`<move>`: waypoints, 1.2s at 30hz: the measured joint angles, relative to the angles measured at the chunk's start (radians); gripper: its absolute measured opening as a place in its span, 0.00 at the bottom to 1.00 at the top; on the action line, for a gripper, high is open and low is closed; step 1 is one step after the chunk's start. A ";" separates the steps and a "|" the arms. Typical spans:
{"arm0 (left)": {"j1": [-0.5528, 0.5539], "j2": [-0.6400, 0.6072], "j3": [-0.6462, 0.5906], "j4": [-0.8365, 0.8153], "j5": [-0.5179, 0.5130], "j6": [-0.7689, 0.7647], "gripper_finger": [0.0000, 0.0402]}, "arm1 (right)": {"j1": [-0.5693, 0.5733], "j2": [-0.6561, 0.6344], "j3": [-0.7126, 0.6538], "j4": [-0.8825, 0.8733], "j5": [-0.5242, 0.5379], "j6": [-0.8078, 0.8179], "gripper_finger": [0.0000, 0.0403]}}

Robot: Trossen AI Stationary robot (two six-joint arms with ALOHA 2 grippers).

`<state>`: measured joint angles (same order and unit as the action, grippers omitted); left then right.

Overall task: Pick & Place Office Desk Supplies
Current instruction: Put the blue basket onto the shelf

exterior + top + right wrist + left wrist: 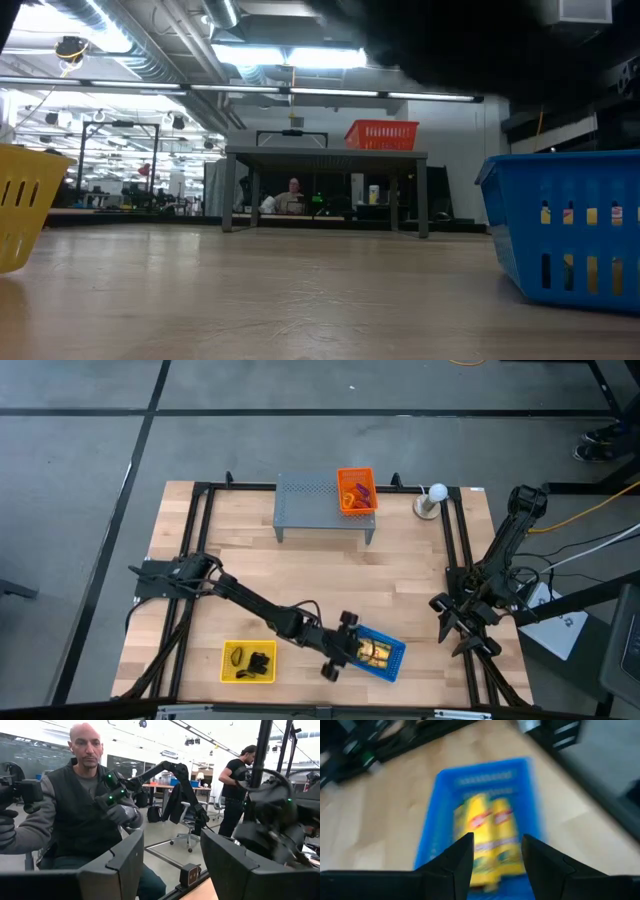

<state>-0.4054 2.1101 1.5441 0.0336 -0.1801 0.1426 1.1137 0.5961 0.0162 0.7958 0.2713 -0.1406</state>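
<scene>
My left gripper (352,647) (496,854) is open and hovers at the left end of the blue basket (384,653) (432,830) (565,232) near the table's near edge. Yellow packets (490,832) (375,651) lie in that basket, seen between the fingers; no touch shows. The yellow basket (248,662) (22,200) to its left holds black clips (260,661). The orange basket (357,490) (382,133) stands on the grey shelf (310,500) and holds coloured loops. My right gripper (458,632) (172,855) waits open at the table's right edge.
A white ball on a round base (435,498) stands right of the shelf. A black frame rail (200,540) runs around the table. Bare wood (330,575) lies between the shelf and the near baskets. Beyond the table a seated person (80,810) holds hand controllers.
</scene>
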 joint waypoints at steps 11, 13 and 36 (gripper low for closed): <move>-0.010 0.011 0.053 -0.074 0.069 0.046 0.40 | 0.000 0.000 0.000 0.001 0.000 -0.003 0.49; 0.000 0.012 0.053 -0.073 0.087 0.025 0.40 | 0.000 0.000 0.000 0.002 0.000 -0.005 0.49; 0.017 0.072 0.053 -0.025 0.161 -0.042 0.40 | -0.001 0.000 0.000 0.004 0.001 -0.031 0.49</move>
<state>-0.3885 2.1826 1.5974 0.0086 -0.0193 0.1001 1.1130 0.5961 0.0162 0.7998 0.2719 -0.1715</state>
